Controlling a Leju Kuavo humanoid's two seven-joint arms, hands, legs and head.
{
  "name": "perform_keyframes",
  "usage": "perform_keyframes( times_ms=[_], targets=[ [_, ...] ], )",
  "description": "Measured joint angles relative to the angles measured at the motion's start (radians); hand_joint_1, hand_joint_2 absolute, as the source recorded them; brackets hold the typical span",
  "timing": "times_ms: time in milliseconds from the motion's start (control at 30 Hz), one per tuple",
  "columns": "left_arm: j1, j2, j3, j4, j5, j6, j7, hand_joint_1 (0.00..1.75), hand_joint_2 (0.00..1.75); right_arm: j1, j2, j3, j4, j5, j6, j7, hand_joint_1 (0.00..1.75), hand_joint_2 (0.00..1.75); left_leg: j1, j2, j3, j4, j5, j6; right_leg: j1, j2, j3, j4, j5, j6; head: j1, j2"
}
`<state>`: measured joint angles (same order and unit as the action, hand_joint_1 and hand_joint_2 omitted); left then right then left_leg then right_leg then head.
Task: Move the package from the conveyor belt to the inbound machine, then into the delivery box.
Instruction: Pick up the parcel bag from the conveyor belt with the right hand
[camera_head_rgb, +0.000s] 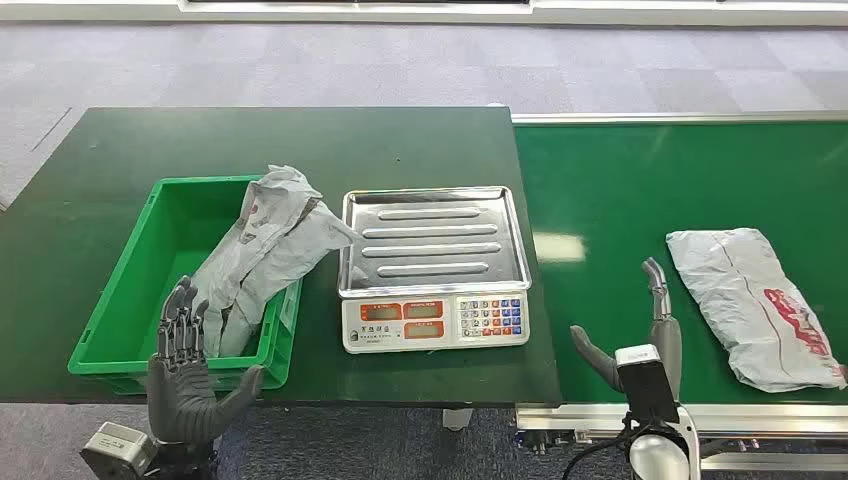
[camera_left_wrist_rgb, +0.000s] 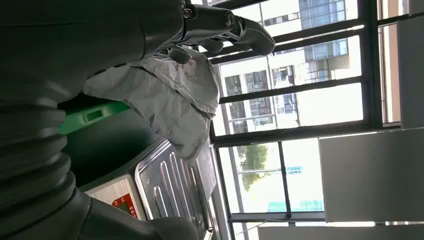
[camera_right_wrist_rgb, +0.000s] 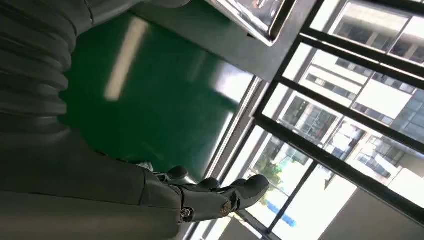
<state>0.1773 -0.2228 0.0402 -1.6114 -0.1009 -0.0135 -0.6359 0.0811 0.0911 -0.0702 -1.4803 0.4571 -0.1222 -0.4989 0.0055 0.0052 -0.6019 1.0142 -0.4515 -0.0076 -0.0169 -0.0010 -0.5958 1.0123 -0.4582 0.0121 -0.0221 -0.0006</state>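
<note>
A grey plastic package (camera_head_rgb: 760, 303) with red print lies flat on the green conveyor belt (camera_head_rgb: 620, 200) at the right. My right hand (camera_head_rgb: 645, 335) hovers open just left of it, fingers spread, holding nothing; its fingers (camera_right_wrist_rgb: 220, 192) show over the belt in the right wrist view. A second crumpled grey package (camera_head_rgb: 270, 250) lies in the green delivery box (camera_head_rgb: 130, 300), leaning over the box's right wall towards the scale. My left hand (camera_head_rgb: 190, 370) is open at the box's near edge, empty. That package (camera_left_wrist_rgb: 170, 100) shows beyond my left hand's fingers (camera_left_wrist_rgb: 225, 27).
The inbound machine is a weighing scale with a steel tray (camera_head_rgb: 433, 240) and keypad (camera_head_rgb: 435, 320), standing on the dark green table (camera_head_rgb: 300, 140) between box and belt. The belt's metal rail (camera_head_rgb: 700, 415) runs along the near edge. Grey carpet lies beyond.
</note>
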Motion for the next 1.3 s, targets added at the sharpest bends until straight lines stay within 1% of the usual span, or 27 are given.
perform_keyframes(
  times_ms=[67,133,200,267,333,400,500,600,733,833,967,1200,1300],
  targets=[
    [-0.001,0.000,0.000,0.000,0.001,0.001,-0.002,0.00,1.75,-0.028,-0.015,-0.001,0.026,0.056,-0.042,0.042,0.00,1.75,0.000,0.000,0.000,0.000,0.000,0.000,0.000,0.000,0.000,0.000,0.001,0.000,0.000,0.000],
    [-0.008,0.001,-0.001,0.003,0.008,0.002,-0.007,0.00,1.75,-0.107,-0.055,-0.007,0.107,0.183,-0.121,0.135,0.00,1.75,0.000,0.002,0.000,0.000,0.001,0.001,-0.001,0.001,0.000,0.000,0.002,0.001,0.000,0.000],
    [-0.022,0.003,-0.007,0.011,0.019,0.005,-0.014,0.00,1.75,-0.229,-0.116,-0.019,0.252,0.301,-0.177,0.215,0.00,0.87,0.000,0.003,-0.001,0.001,0.002,0.003,-0.002,0.003,-0.001,0.000,0.005,0.003,0.000,0.000],
    [-0.039,0.006,-0.017,0.024,0.035,0.011,-0.019,0.00,1.75,-0.367,-0.182,-0.034,0.428,0.376,-0.202,0.277,0.00,0.00,-0.001,0.003,-0.002,0.002,0.004,0.005,-0.002,0.003,-0.002,0.000,0.007,0.005,0.000,0.000],
    [-0.053,0.009,-0.026,0.038,0.050,0.018,-0.020,0.00,1.75,-0.494,-0.241,-0.047,0.599,0.421,-0.194,0.370,0.00,0.00,-0.002,0.002,-0.002,0.003,0.006,0.008,-0.003,0.002,-0.002,0.000,0.009,0.007,0.000,0.000],
    [-0.064,0.012,-0.035,0.051,0.061,0.023,-0.022,0.00,1.75,-0.598,-0.296,-0.058,0.748,0.449,-0.167,0.472,0.00,0.00,-0.003,-0.002,-0.004,0.003,0.008,0.008,-0.004,-0.002,-0.002,0.000,0.009,0.007,0.000,0.000],
    [-0.070,0.016,-0.045,0.066,0.075,0.030,-0.024,0.00,1.75,-0.698,-0.365,-0.074,0.906,0.469,-0.117,0.595,0.00,0.00,-0.003,-0.005,-0.005,0.004,0.009,0.008,-0.004,-0.006,-0.002,0.000,0.010,0.007,0.000,0.000],
    [-0.073,0.019,-0.051,0.077,0.090,0.035,-0.025,0.00,1.75,-0.738,-0.416,-0.091,1.013,0.475,-0.051,0.717,0.00,0.00,-0.003,-0.007,-0.006,0.004,0.008,0.009,-0.004,-0.007,-0.002,0.000,0.009,0.008,0.000,0.000],
    [-0.076,0.026,-0.064,0.092,0.107,0.042,-0.027,0.00,1.75,-0.730,-0.474,-0.129,1.105,0.471,0.059,0.846,0.00,0.00,-0.003,-0.009,-0.008,0.004,0.006,0.009,-0.004,-0.009,-0.003,0.000,0.007,0.009,0.000,0.000],
    [-0.082,0.031,-0.073,0.104,0.112,0.044,-0.027,0.00,1.75,-0.707,-0.502,-0.149,1.147,0.473,0.107,0.885,0.00,0.00,-0.003,-0.009,-0.008,0.004,0.006,0.009,-0.004,-0.009,-0.004,0.000,0.007,0.009,0.000,0.000],
    [-0.090,0.035,-0.076,0.119,0.114,0.045,-0.027,0.00,1.75,-0.695,-0.521,-0.162,1.174,0.475,0.120,0.893,0.00,0.00,-0.003,-0.007,-0.008,0.004,0.006,0.009,-0.004,-0.007,-0.005,0.000,0.007,0.009,0.000,0.000],
    [-0.094,0.036,-0.078,0.135,0.115,0.046,-0.028,0.00,1.75,-0.694,-0.532,-0.173,1.194,0.476,0.127,0.896,0.00,0.00,-0.003,-0.007,-0.008,0.004,0.006,0.009,-0.004,-0.007,-0.004,0.000,0.007,0.009,0.000,0.000],
    [-0.094,0.037,-0.084,0.137,0.116,0.046,-0.028,0.00,1.75,-0.693,-0.537,-0.174,1.200,0.491,0.166,0.928,0.00,0.00,-0.003,-0.007,-0.008,0.004,0.006,0.009,-0.004,-0.007,-0.004,0.000,0.007,0.009,0.000,0.000]
  ],
)
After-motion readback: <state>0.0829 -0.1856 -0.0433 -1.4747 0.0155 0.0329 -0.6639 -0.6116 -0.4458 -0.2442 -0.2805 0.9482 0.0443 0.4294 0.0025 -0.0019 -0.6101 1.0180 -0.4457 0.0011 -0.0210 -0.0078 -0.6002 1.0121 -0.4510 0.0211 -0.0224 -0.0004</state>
